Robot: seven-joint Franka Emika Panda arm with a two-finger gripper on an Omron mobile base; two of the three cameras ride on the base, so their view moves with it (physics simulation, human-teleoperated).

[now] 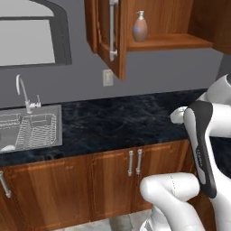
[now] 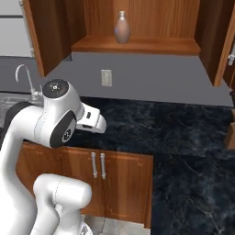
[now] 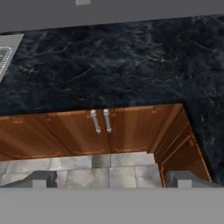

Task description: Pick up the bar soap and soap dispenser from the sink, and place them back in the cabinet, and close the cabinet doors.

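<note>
Now, L to R: sink [image 1: 57,128] sits far L in the left base view, wire rack inside, faucet [image 1: 23,92] behind it; bar soap can't be made out in the basin from here. Gripper [image 3: 111,178] hangs over the front edge of the dark counter [image 3: 109,65], tips spread wide, nothing between them. So the key relation: sink lies off to the gripper's L, only its corner clips the L edge of the hand view, well apart from the tips. Judgement: next move is a swing or drive L toward the basin for the bar soap.

Soap dispenser [image 1: 140,28] already stands upright on the shelf of the cabinet [image 1: 171,41], up and R of the sink. Cabinet doors [image 1: 110,34] stand open.

Views differ: left base view shows the sink basin; right base view shows both doors swung out and the dispenser centred; hand view shows lower cupboard handles [image 3: 100,120] and floor.
</note>
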